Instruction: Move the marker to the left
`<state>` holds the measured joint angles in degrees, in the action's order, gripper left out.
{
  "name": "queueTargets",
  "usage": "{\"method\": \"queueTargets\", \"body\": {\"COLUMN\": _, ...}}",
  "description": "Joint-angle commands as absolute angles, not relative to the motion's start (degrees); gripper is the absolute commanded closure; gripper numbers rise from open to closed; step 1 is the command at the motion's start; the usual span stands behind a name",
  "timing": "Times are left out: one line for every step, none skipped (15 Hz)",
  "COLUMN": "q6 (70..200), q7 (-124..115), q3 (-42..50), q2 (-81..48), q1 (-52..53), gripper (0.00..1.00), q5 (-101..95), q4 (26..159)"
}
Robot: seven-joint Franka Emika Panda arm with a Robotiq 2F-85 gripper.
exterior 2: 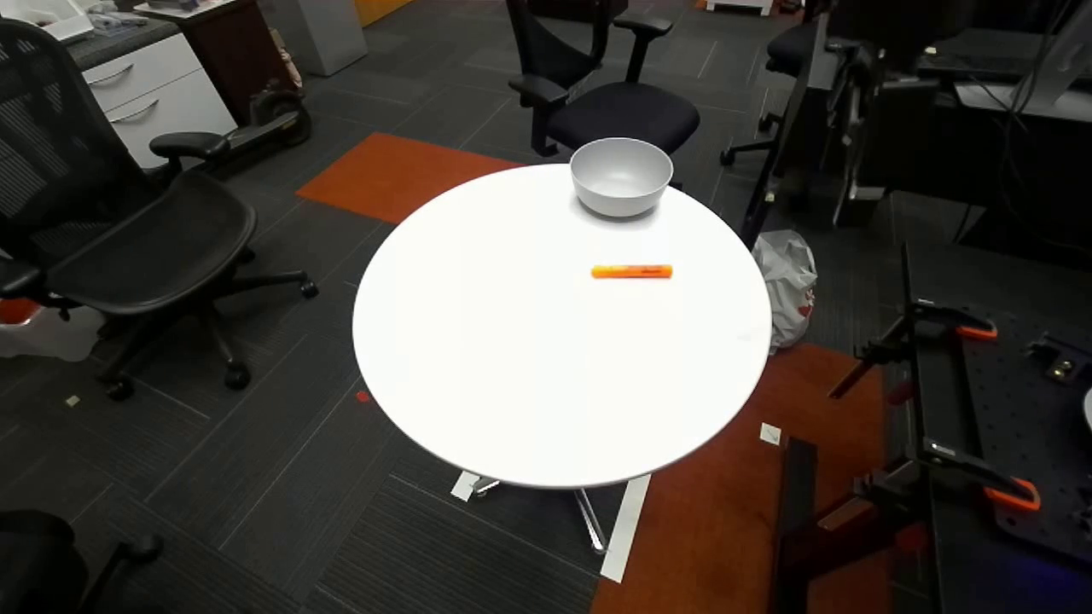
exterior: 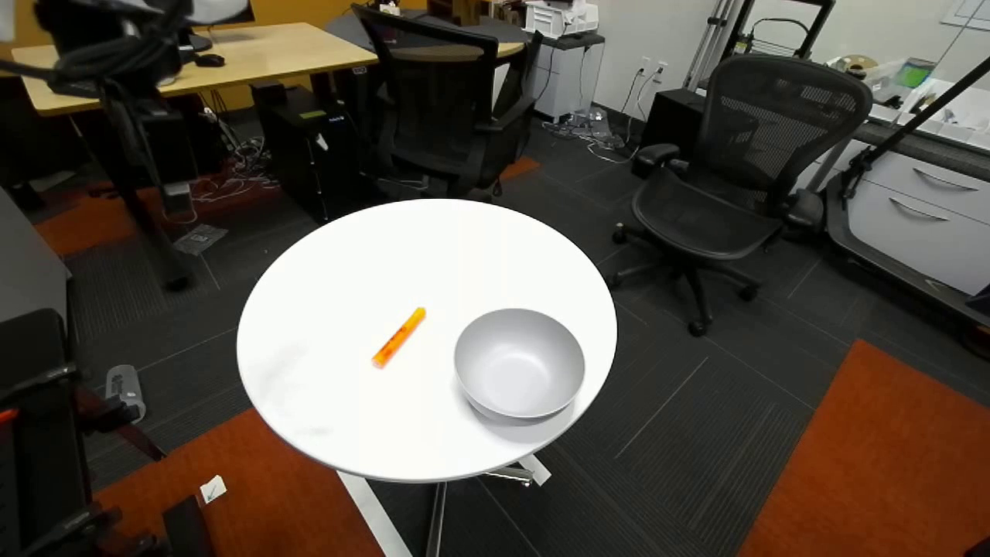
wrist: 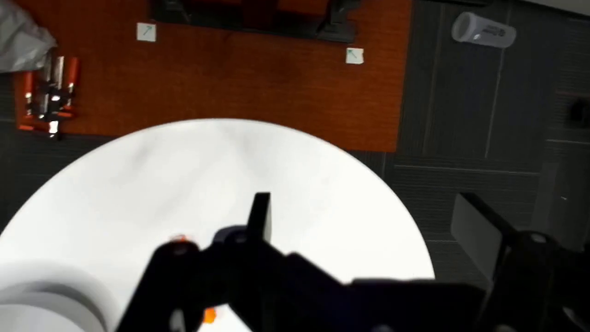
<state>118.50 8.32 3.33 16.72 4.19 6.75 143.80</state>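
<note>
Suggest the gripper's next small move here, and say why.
Probably shift the open gripper sideways toward the marker before lowering: in the wrist view, the marker's visible orange bits lie outside the gap between the jaws, on the same side as the grey bowl.
</note>
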Motion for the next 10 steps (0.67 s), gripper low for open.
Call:
{"method": "queueTargets", "body": {"q6": 124.5, "q7": 13.9, "q3": 2.7, "q2": 9.9, "q1": 2.8, "gripper": 0.0, "q5": 0.7, "q4": 141.9}}
{"method": "queueTargets", "body": {"q6": 126.6, "q7": 15.6, "q3": 3.1, "q2": 8.0, "q1": 2.7, "gripper": 0.0, "q5": -0.2, "q4": 141.5}}
{"method": "queueTargets", "body": {"q6": 128.3, "q7": 17.5, "q3": 3.4, "q2": 6.2, "q1": 2.5, "gripper": 0.0, "q5": -0.8, "q4": 141.1}}
{"method": "queueTargets", "body": {"q6": 130.2, "q7": 19.5, "q3": 3.5, "q2": 4.1, "q1": 2.2, "gripper": 0.0, "q5": -1.1, "q4": 140.5}}
{"method": "queueTargets", "body": {"q6": 131.8, "q7": 21.8, "q3": 3.8, "q2": 2.4, "q1": 2.0, "gripper": 0.0, "q5": -0.6, "q4": 140.0}}
{"method": "queueTargets", "body": {"q6": 134.0, "q7": 23.7, "q3": 3.8, "q2": 0.6, "q1": 1.6, "gripper": 0.0, "q5": -1.2, "q4": 139.5}}
{"method": "queueTargets", "body": {"q6": 135.6, "q7": 26.9, "q3": 3.9, "q2": -1.2, "q1": 1.2, "gripper": 0.0, "q5": -0.2, "q4": 138.6}}
{"method": "queueTargets", "body": {"q6": 137.4, "q7": 28.5, "q3": 3.9, "q2": -2.8, "q1": 0.7, "gripper": 0.0, "q5": -0.2, "q4": 137.9}}
{"method": "queueTargets", "body": {"q6": 139.7, "q7": 29.7, "q3": 3.8, "q2": -4.7, "q1": 0.0, "gripper": 0.0, "q5": -0.3, "q4": 136.9}}
{"method": "queueTargets", "body": {"q6": 141.1, "q7": 31.0, "q3": 3.6, "q2": -6.5, "q1": -0.5, "gripper": 0.0, "q5": 0.8, "q4": 135.7}}
